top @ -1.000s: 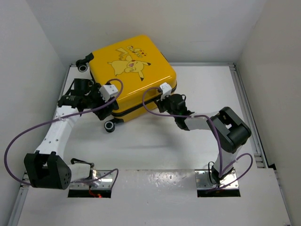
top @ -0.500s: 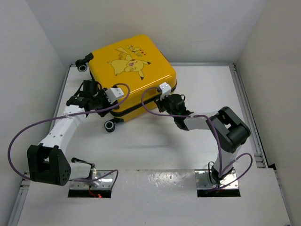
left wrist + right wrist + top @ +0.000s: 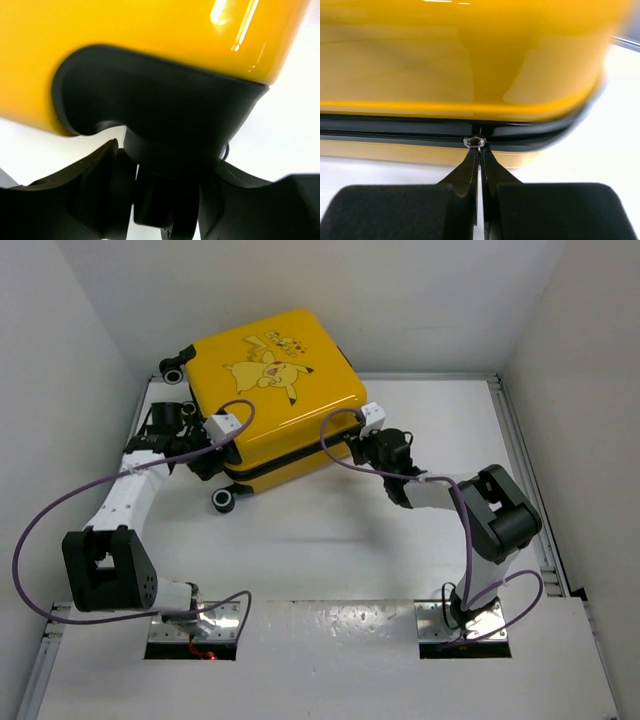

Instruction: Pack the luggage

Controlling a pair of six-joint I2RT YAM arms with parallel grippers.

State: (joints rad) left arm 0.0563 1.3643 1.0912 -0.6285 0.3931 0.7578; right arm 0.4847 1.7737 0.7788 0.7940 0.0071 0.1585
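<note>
Pinching the zipper pull, right gripper read only in wrist view. Left gripper straddled wheel, grip unclear. Luggage yellow, shut.

A white table lay beneath both pairs of jaws. White walls rose beyond them, and a metal rail ran right of the right-hand jaws.

You have bright, even light from above on the white table, with soft shadows. In your left wrist view glare streaks the luggage on the right; your right wrist view smears toward its right edge.
</note>
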